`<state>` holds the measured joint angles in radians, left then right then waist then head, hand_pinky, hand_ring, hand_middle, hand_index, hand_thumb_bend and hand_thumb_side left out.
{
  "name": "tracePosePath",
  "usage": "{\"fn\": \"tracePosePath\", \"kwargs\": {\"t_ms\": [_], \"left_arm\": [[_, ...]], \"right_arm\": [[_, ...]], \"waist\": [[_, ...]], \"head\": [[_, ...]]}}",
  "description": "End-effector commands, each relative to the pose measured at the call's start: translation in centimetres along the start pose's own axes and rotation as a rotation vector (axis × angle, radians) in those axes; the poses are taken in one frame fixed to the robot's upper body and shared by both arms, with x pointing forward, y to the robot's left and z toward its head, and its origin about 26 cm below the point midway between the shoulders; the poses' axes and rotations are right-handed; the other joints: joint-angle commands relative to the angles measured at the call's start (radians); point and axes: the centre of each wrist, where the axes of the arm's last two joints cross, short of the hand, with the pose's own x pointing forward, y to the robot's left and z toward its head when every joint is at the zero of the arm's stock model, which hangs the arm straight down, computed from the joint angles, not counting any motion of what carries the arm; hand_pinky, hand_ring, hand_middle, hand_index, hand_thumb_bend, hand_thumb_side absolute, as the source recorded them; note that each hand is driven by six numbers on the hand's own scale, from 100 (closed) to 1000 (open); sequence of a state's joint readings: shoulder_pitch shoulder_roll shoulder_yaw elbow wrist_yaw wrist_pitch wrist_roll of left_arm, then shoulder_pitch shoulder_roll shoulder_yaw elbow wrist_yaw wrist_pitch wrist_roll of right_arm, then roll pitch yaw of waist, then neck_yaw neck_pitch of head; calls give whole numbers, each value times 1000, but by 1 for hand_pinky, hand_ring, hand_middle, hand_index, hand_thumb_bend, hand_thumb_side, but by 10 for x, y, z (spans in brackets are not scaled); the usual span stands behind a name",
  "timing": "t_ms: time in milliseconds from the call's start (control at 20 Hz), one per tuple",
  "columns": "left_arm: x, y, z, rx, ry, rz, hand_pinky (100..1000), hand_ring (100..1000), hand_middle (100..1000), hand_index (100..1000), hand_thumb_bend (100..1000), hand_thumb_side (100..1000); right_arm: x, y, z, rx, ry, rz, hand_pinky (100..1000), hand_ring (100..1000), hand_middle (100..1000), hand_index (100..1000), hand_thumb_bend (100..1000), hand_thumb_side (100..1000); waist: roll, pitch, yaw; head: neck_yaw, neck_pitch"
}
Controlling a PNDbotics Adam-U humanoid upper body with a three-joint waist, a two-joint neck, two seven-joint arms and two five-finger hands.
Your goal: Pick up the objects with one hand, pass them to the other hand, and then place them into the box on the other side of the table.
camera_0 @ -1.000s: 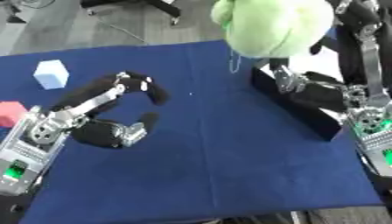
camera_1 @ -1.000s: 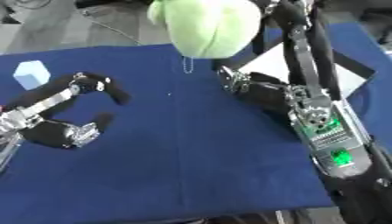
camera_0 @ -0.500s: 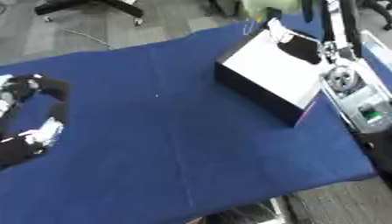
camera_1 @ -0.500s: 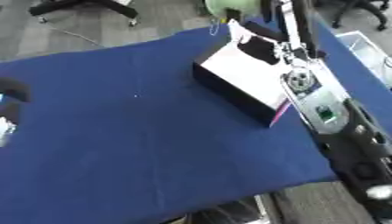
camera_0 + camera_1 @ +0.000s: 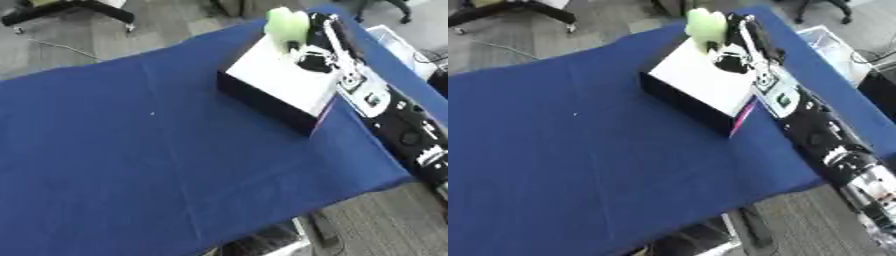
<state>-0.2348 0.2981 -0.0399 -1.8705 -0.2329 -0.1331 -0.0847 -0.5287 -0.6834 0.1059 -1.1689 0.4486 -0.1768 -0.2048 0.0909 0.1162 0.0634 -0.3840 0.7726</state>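
Observation:
A pale green soft object (image 5: 706, 27) is being let go at the far end of the box (image 5: 282, 86), a black-walled box with a white inside on the right of the blue table. My right hand (image 5: 742, 44) is open at the green object, with the arm coming in from the lower right along the table's right edge. The green object sits over the box's far corner; whether it touches the bottom is hidden. My left hand shows in neither view.
A blue cloth (image 5: 131, 150) covers the table. Its front edge runs along the bottom right, with grey floor beyond. Chair bases stand on the floor past the far edge. A clear bin (image 5: 826, 42) sits beside the table at right.
The camera has swung right, so the left hand and the cubes have left the picture. The right hand has carried the green object down to the box's far end.

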Motion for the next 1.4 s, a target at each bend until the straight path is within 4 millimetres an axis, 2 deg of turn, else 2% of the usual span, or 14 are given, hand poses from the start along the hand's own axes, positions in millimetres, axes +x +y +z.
{"fn": "tracePosePath", "kwargs": {"t_ms": [50, 150, 250, 350, 500, 550, 600, 650, 700, 750, 900, 1050, 1100, 1400], "left_arm": [[2, 9, 0, 24, -7, -25, 805, 615, 598, 742, 100, 596], [1, 10, 0, 29, 0, -32, 805, 616, 599, 742, 100, 598], [0, 12, 2, 33, 7, -39, 806, 616, 599, 743, 100, 599], [-1, 13, 3, 36, 14, -47, 806, 617, 599, 743, 100, 599], [-3, 16, 4, 45, 22, -57, 806, 617, 600, 743, 100, 594], [-3, 17, 5, 49, 25, -66, 805, 618, 600, 743, 100, 592], [-3, 19, 5, 52, 27, -78, 805, 619, 601, 744, 100, 585], [-3, 22, 6, 55, 29, -91, 805, 622, 603, 745, 100, 576], [-4, 25, 6, 59, 33, -106, 804, 624, 605, 746, 100, 629], [-4, 28, 6, 62, 38, -123, 804, 624, 605, 746, 100, 564], [-9, 40, 6, 62, 67, -182, 800, 623, 604, 744, 100, 540], [-15, 59, 7, 47, 118, -297, 796, 629, 609, 750, 100, 487], [-16, 66, 7, 40, 138, -345, 796, 635, 614, 755, 100, 474], [-38, 107, 7, -9, 369, -619, 793, 658, 635, 775, 100, 442]], "right_arm": [[3, -31, -9, 127, -74, 227, 876, 925, 814, 1000, 291, 457], [15, -45, -12, 183, -133, 369, 895, 949, 905, 1000, 443, 490], [29, -58, -14, 192, -179, 487, 901, 956, 947, 1000, 548, 469], [42, -69, -14, 173, -207, 563, 901, 954, 949, 1000, 575, 413], [64, -77, -12, 74, -253, 566, 890, 935, 904, 985, 533, 275], [75, -78, -10, 20, -286, 542, 882, 921, 884, 976, 540, 445], [87, -78, -6, -35, -326, 510, 880, 917, 865, 972, 489, 166], [101, -77, -1, -88, -378, 468, 875, 909, 842, 965, 445, 105], [117, -74, 5, -137, -436, 416, 872, 905, 831, 966, 611, 384], [131, -71, 12, -177, -493, 355, 869, 901, 812, 963, 376, 100], [166, -55, 35, -253, -652, 154, 858, 886, 782, 956, 277, 100], [184, -26, 47, -275, -756, -52, 846, 873, 745, 953, 138, 100], [189, -16, 51, -270, -780, -105, 844, 870, 736, 951, 100, 100], [211, 21, 67, -197, -810, -304, 840, 868, 693, 966, 100, 100]], "waist": [[-9, -15, 3], [-12, -17, 3], [-14, -18, 2], [-15, -20, 1], [-15, -21, -3], [-14, -21, -5], [-14, -21, -8], [-13, -20, -11], [-13, -20, -14], [-12, -20, -17], [-10, -19, -26], [-9, -18, -39], [-9, -18, -45], [-13, -16, -75]], "head": [[-3, -3], [0, -3], [3, -3], [6, -3], [25, -3], [46, -3], [75, -3], [115, -3], [159, -3], [202, -3], [322, -3], [418, -3], [441, -3], [525, -3]]}}
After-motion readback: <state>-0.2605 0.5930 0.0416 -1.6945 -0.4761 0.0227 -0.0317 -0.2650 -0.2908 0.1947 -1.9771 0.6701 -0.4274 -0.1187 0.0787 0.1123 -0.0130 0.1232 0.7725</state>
